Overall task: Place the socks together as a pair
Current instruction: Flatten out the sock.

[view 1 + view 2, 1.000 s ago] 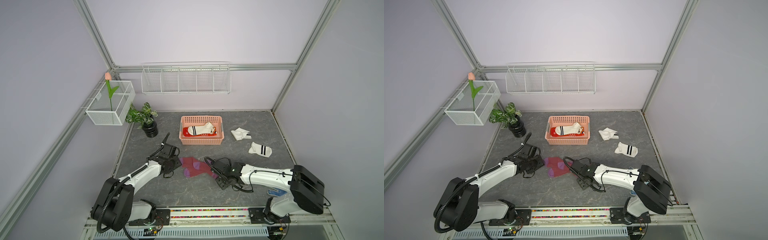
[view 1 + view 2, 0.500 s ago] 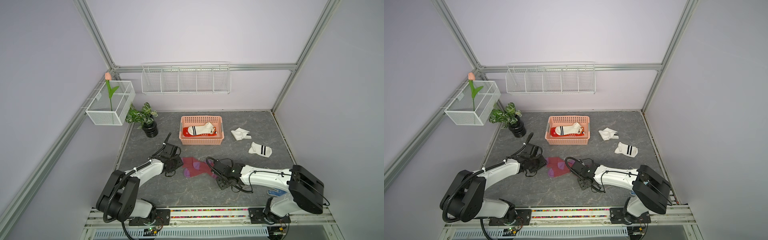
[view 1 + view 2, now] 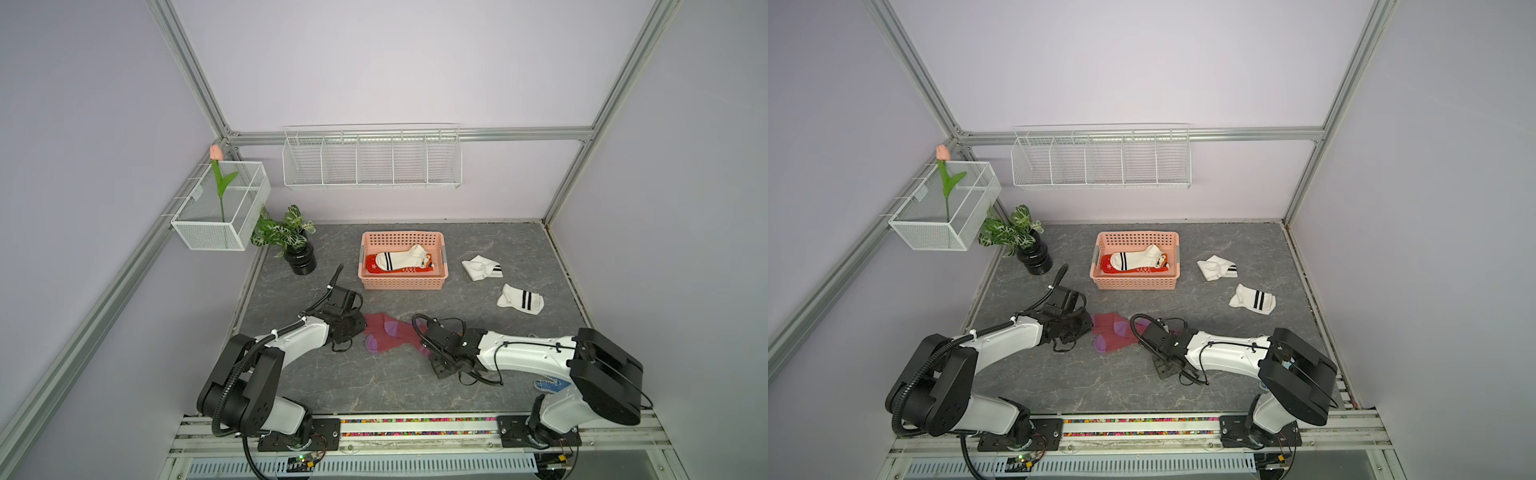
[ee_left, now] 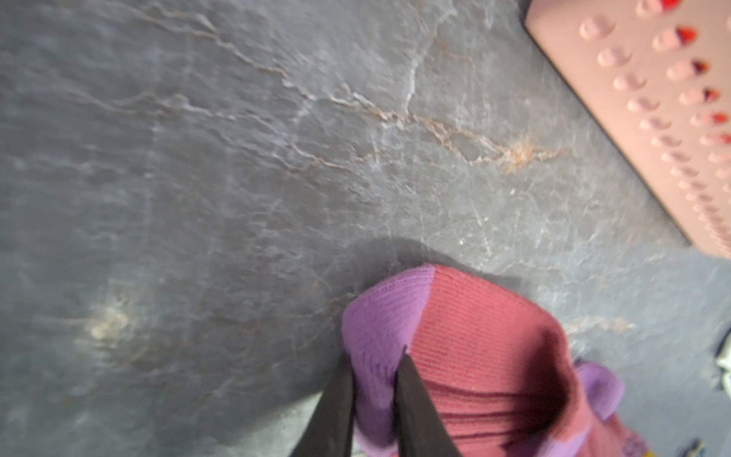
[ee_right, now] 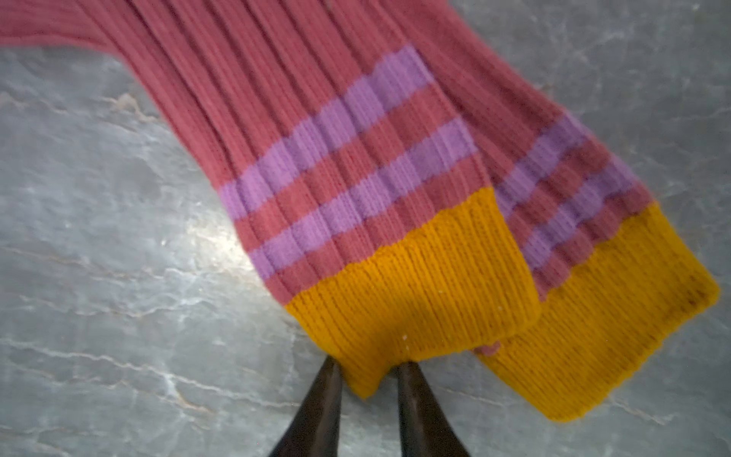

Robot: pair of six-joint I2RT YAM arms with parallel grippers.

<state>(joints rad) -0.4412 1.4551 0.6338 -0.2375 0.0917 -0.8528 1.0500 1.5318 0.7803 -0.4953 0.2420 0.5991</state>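
Grey marbled surface [image 3: 395, 386] in both top views carried two ribbed maroon socks [image 3: 390, 337] overlapped between the arms, with the sock ends hidden under the wrists. In the blurred left wrist view, the left claw [image 4: 374, 366] pinched a purple toe. In the right wrist view, the right claw [image 5: 370, 368] pinched the upper sock's mustard cuff, and the frame cut off the claw's base.

Bright, even light in both top views; soft, blurred wrist views with tabletop [image 5: 221, 237] glare

maroon socks [image 3: 1113, 332] overlap nr pink basket [image 3: 1136, 284].
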